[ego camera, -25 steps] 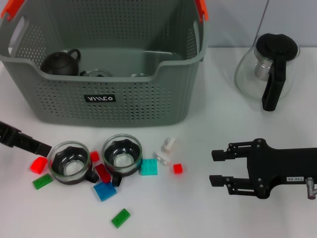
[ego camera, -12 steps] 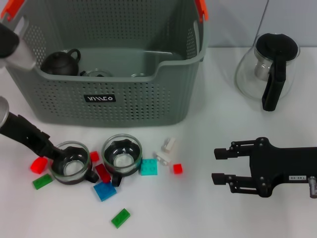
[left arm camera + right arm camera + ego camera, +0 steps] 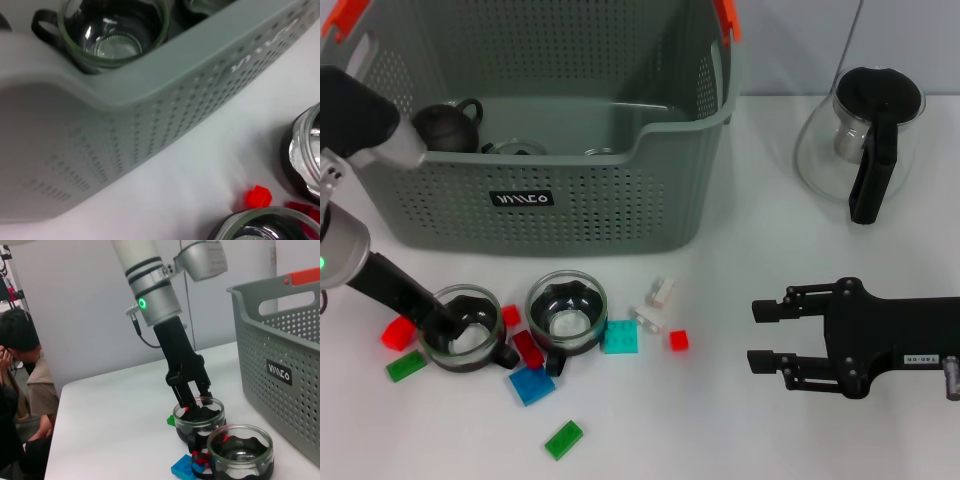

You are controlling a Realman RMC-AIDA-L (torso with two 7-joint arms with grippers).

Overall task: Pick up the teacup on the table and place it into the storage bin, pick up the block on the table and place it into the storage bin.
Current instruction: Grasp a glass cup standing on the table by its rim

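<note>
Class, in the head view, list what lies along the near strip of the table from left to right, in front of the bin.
Left pincer → left teacup → right teacup → teal block → small red block → right pincer.

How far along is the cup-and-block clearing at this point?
Early to midway. Some teaware already sits in the storage bin, including a glass cup. In hand: the left gripper has its jaws straddling the rim of the left teacup, not lifted. Left: the second teacup and the scattered blocks. The right gripper waits open.
</note>
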